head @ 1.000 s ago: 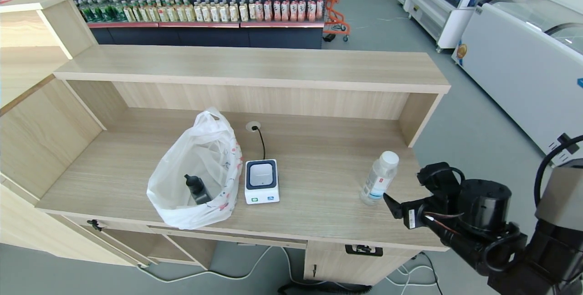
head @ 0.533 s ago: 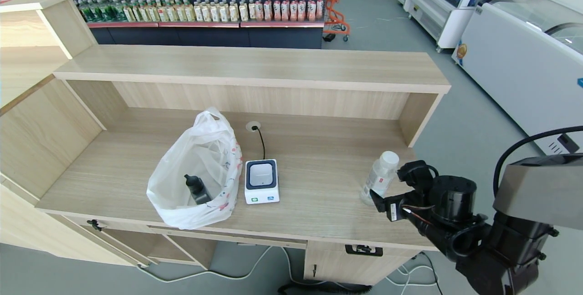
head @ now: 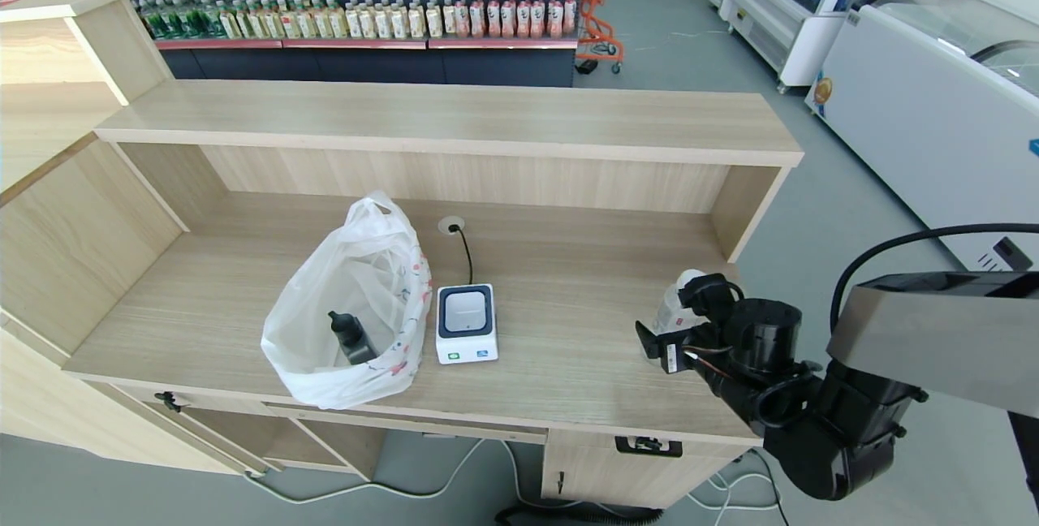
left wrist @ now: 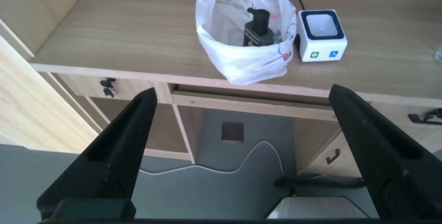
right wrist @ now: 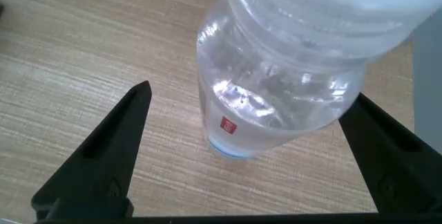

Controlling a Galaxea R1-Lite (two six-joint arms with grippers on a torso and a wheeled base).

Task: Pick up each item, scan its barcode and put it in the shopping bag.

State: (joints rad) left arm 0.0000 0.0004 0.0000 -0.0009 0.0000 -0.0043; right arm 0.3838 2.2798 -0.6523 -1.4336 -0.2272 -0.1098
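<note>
A clear bottle with a white cap stands upright on the right side of the wooden counter. My right gripper is open at the bottle, one finger on each side; in the right wrist view the bottle sits between the fingers with a gap on the left only. A white plastic shopping bag stands open on the left of the counter with a dark bottle inside. My left gripper hangs open above and in front of the counter's front edge, facing the bag.
A white barcode scanner sits just right of the bag, its black cable running to a hole at the back. A raised shelf and side panel wall in the counter. Freezers stand on the right.
My right arm has moved left over the counter to the clear bottle, and its open fingers now straddle it. The bottle, bag and scanner have stayed in place.
</note>
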